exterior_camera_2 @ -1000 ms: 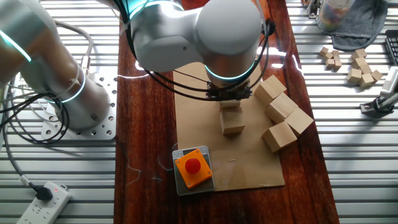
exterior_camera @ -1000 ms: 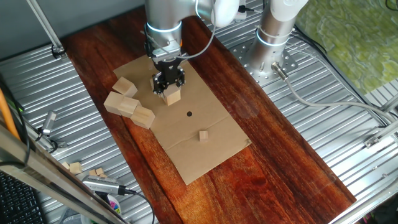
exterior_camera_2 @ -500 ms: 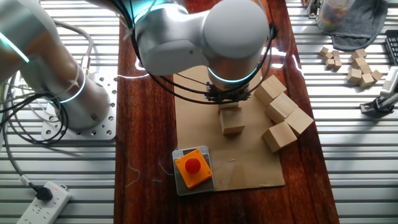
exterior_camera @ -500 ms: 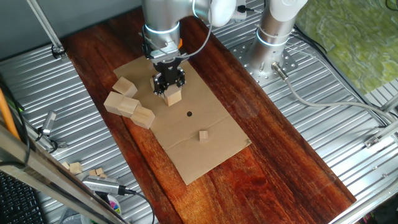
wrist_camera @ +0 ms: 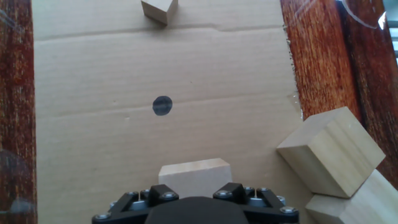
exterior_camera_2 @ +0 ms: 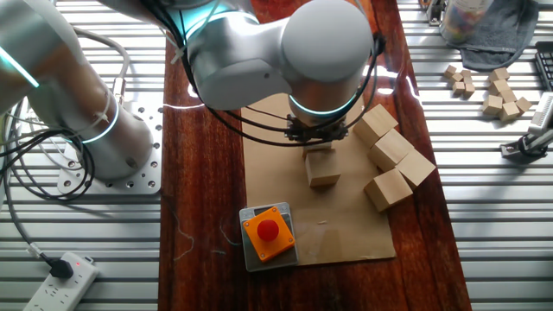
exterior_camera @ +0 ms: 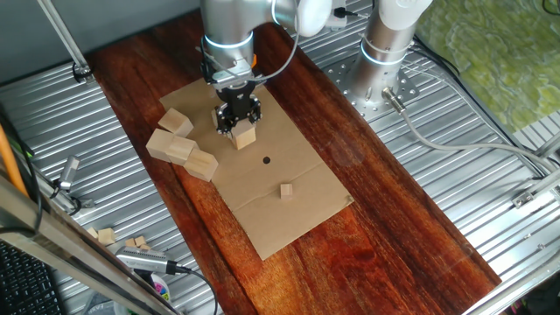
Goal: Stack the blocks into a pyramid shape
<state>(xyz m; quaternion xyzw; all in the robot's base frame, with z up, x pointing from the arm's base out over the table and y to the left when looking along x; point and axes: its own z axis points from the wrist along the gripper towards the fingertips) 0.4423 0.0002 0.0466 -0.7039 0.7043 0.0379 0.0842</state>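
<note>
One pale wooden block [exterior_camera: 244, 135] [exterior_camera_2: 324, 170] rests on the cardboard sheet [exterior_camera: 289, 219], directly under my gripper [exterior_camera: 238, 115] [exterior_camera_2: 320, 142]. The black fingers sit partly open around its top. In the hand view this block [wrist_camera: 194, 171] fills the gap just ahead of the gripper [wrist_camera: 195, 194], and the fingertips themselves are hidden. Several more blocks lie in a loose cluster [exterior_camera: 179, 144] [exterior_camera_2: 393, 155] at the cardboard's edge. Two of that cluster's blocks [wrist_camera: 329, 149] show at the right of the hand view.
A tiny wooden cube [exterior_camera: 286, 190] [wrist_camera: 158, 9] and a black dot [exterior_camera: 266, 160] [wrist_camera: 162, 105] lie on the cardboard ahead of the gripper. An orange block with a red button [exterior_camera_2: 268, 231] sits at one cardboard corner. Small spare cubes [exterior_camera_2: 497, 91] lie on the metal table. The arm's base [exterior_camera: 385, 52] stands nearby.
The arm's upper joints shifted slightly. The gripper and the block under it stay in the same spot on the cardboard.
</note>
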